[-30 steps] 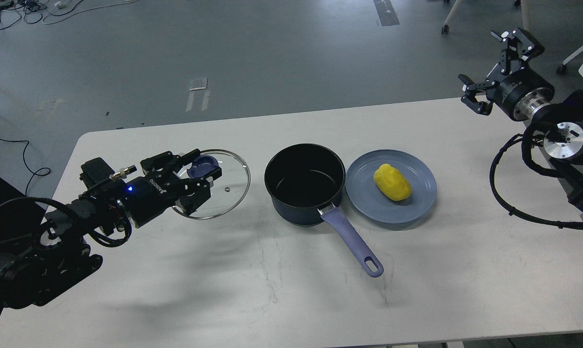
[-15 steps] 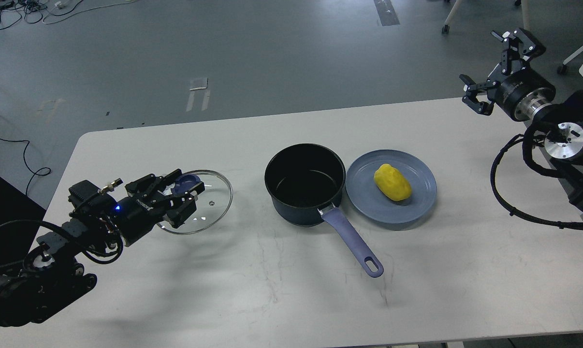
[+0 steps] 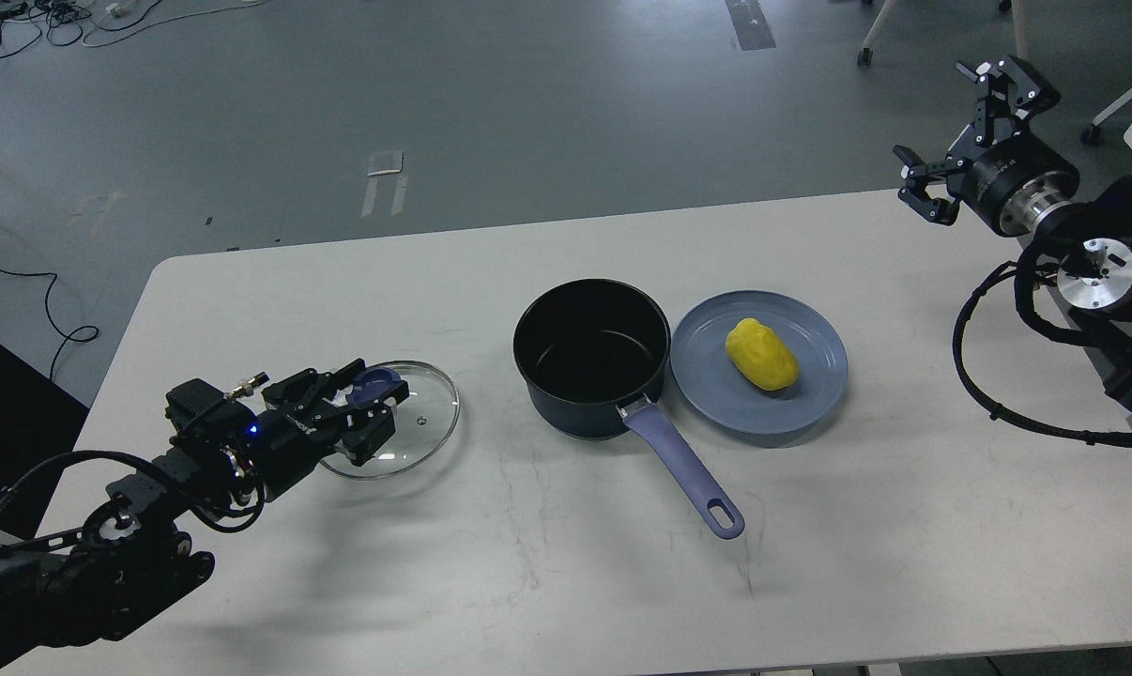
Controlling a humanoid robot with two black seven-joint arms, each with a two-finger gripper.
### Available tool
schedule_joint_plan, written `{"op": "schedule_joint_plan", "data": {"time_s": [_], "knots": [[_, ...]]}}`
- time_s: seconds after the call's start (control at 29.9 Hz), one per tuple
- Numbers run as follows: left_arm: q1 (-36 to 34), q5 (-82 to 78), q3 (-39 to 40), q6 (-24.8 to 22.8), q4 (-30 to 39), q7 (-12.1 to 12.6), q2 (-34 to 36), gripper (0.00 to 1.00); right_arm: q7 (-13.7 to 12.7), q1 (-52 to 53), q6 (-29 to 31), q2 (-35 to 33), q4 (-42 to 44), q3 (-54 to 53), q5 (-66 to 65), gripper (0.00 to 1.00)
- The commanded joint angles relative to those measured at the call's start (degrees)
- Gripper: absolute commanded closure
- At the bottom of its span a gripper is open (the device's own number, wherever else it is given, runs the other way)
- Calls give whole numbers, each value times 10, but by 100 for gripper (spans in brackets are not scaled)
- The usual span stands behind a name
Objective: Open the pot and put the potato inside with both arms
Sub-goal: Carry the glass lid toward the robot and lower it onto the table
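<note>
The dark navy pot (image 3: 592, 357) stands open at the table's middle, its purple handle (image 3: 683, 467) pointing toward the near right. The yellow potato (image 3: 761, 354) lies on a blue-grey plate (image 3: 810, 399) just right of the pot. My left gripper (image 3: 369, 406) is shut on the purple knob (image 3: 376, 380) of the glass lid (image 3: 422, 422), holding it low over the table left of the pot. Whether the lid touches the table is unclear. My right gripper (image 3: 965, 127) is open and empty, raised beyond the table's far right corner.
The white table (image 3: 566, 582) has its far edge just behind the pot and its right edge under my right arm. Black cables (image 3: 988, 394) loop from the right arm over the table's right side. Beyond the table is grey floor.
My left gripper has carried the lid down and toward the near side, left of the pot. The right arm has barely moved.
</note>
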State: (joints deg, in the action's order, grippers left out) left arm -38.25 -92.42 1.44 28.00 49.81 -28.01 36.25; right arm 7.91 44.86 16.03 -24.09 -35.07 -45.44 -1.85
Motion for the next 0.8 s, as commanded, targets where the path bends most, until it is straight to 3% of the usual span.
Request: {"op": "schedule_joint_plan", "data": {"time_s": [0.0, 0.07, 0.77], "knots": [[4, 0, -1, 0, -1, 0, 0, 49, 0, 2, -6, 3, 0, 0, 0, 0], [4, 2, -1, 0, -1, 0, 0, 32, 0, 4, -6, 4, 0, 0, 0, 0], [16, 0, -4, 0, -9, 0, -2, 29, 1, 6, -11, 1, 0, -4, 0, 0]]}}
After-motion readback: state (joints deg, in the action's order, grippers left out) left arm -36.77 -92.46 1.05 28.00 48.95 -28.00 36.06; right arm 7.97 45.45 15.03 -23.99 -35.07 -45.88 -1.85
